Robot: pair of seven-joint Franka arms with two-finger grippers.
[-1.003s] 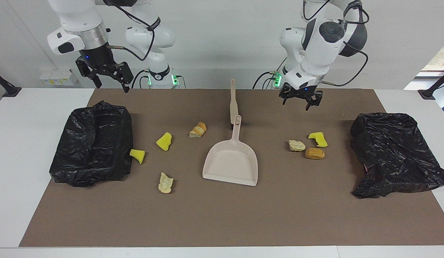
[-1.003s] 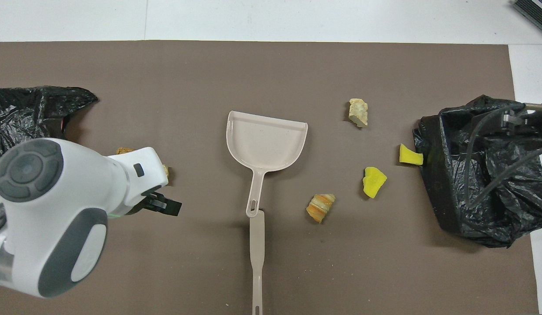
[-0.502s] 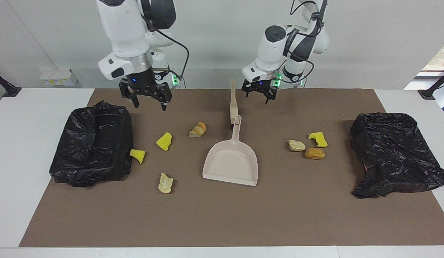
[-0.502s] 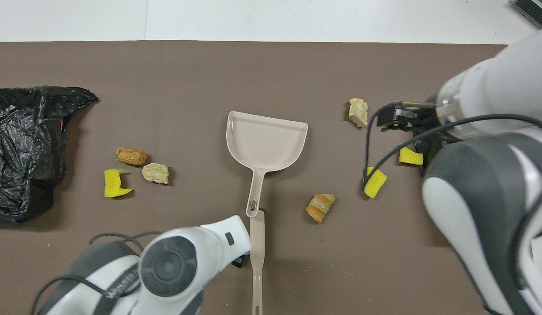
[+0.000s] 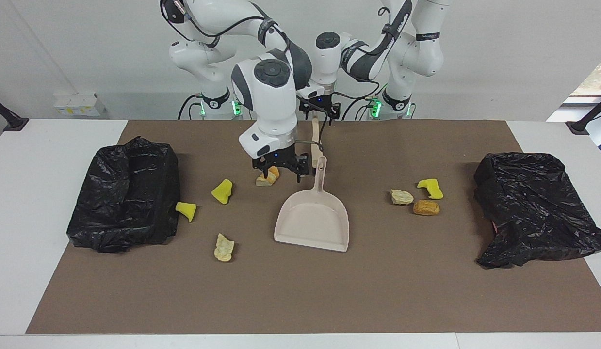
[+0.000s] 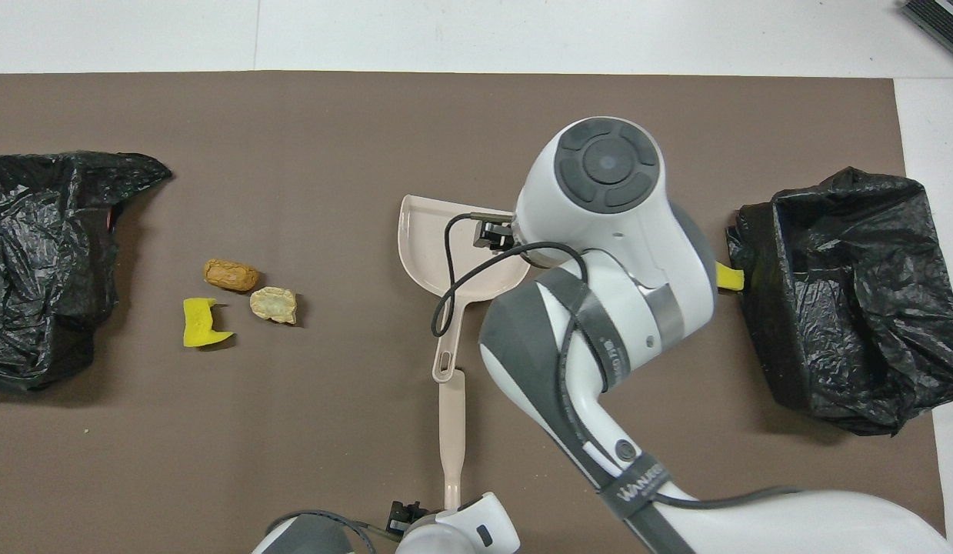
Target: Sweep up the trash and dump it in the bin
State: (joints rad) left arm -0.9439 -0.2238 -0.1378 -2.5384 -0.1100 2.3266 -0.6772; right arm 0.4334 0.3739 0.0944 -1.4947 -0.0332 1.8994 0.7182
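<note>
A beige dustpan lies mid-mat, its handle toward the robots, and end to end with it lies a beige brush. My right gripper is open, high over the dustpan's scoop. My left gripper is open over the brush's robot-side end. Toward the right arm's end lie yellow sponge chunks and a tan lump. Toward the left arm's end lie a yellow chunk, a tan lump and a brown lump.
Two bins lined with black bags stand on the brown mat, one at the right arm's end, the other at the left arm's end. In the overhead view the right arm covers part of the dustpan and the trash beside it.
Both arms swung in toward the middle. The right gripper came from near its bin down over the dustpan. The left gripper moved over the brush's end. Nothing on the mat moved.
</note>
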